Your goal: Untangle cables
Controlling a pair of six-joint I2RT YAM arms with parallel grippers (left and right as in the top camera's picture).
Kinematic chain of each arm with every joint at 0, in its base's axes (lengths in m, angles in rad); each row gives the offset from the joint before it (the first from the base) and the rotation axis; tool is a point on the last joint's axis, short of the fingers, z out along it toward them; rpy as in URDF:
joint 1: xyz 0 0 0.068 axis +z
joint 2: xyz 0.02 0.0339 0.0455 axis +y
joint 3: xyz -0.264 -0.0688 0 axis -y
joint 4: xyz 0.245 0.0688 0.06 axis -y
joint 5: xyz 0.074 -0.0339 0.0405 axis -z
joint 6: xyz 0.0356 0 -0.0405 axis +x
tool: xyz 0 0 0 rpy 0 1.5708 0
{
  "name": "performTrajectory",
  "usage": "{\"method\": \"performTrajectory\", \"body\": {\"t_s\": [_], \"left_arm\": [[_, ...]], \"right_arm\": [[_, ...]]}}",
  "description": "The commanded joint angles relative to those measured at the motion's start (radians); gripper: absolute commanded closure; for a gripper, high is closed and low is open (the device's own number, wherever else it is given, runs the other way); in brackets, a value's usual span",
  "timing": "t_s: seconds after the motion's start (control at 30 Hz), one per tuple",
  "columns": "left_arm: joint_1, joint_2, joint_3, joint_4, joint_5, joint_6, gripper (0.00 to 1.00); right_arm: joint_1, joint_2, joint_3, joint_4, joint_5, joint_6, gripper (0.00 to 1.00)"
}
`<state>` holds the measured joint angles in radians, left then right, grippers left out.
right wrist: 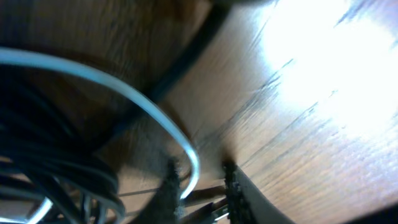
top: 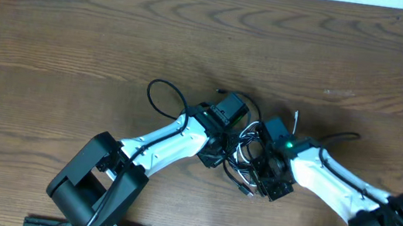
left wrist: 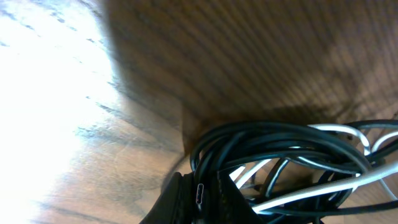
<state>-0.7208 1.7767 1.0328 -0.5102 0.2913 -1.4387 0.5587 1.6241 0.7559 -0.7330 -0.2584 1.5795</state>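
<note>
Nearest the base, the two arms reach in from the lower corners of the overhead view and meet over the middle of the table [top: 79, 34], with the tangle lying on the wood between their wrists. The left gripper [left wrist: 202, 205] is closed; in its own camera its dark tips sit at the bottom edge, several strands of the black cables [left wrist: 273, 134] run down between them, so it seems to have hold of those cords, and a small plug [left wrist: 199, 194] lies right at the tips. Just beyond the tips the black cords curve round in a bunched loop, and the white cable [left wrist: 323, 186] threads through that loop in a few bright strands, crossing over and under the black ones. The right gripper [right wrist: 200, 190] has its two fingers a narrow way apart; the white cord arcs in from the left of that view and passes down through the gap, close against one finger and clear of the other, so it is not clamped. To the left of that arc lies a dark mass of black cords, too blurred to tell strand from strand. From overhead, one black end [top: 241, 187] trails out of the knot toward the near edge, and past the grippers the far half of the wood lies bare up to a pale strip along the top
</note>
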Motion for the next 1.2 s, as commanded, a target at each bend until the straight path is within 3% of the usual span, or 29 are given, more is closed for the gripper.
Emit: {"method": "performTrajectory", "body": {"t_s": [0.0, 0.33, 0.53, 0.67, 0.9, 0.97, 1.1, 1.17], "left_arm": [[0.002, 0.013, 0.011, -0.013, 0.011, 0.005, 0.89], [0.002, 0.013, 0.011, -0.013, 0.011, 0.005, 0.88], [0.002, 0.013, 0.011, -0.013, 0.011, 0.005, 0.69], [0.002, 0.013, 0.011, -0.013, -0.035, 0.006, 0.67], [0.003, 0.013, 0.011, -0.012, -0.146, 0.017, 0.61], [0.004, 0.013, 0.011, -0.008, -0.170, 0.063, 0.52], [0.028, 0.013, 0.011, 0.001, -0.181, 0.272, 0.28], [0.056, 0.013, 0.011, 0.000, -0.181, 0.364, 0.22]], "right_arm": [[0.006, 0.142, -0.026, -0.024, 0.117, -0.011, 0.96], [0.003, 0.186, 0.006, -0.067, 0.065, -0.127, 0.99], [-0.021, 0.186, 0.050, -0.295, 0.185, -0.175, 0.99], [-0.030, 0.188, 0.042, -0.447, 0.327, -0.149, 0.99], [-0.030, 0.188, 0.037, -0.438, 0.327, -0.138, 0.99], [-0.029, 0.187, 0.037, -0.400, 0.327, -0.172, 0.99], [-0.029, 0.187, 0.047, -0.263, 0.327, -0.327, 0.99], [-0.029, 0.187, 0.060, -0.187, 0.328, -0.415, 0.99]]}}
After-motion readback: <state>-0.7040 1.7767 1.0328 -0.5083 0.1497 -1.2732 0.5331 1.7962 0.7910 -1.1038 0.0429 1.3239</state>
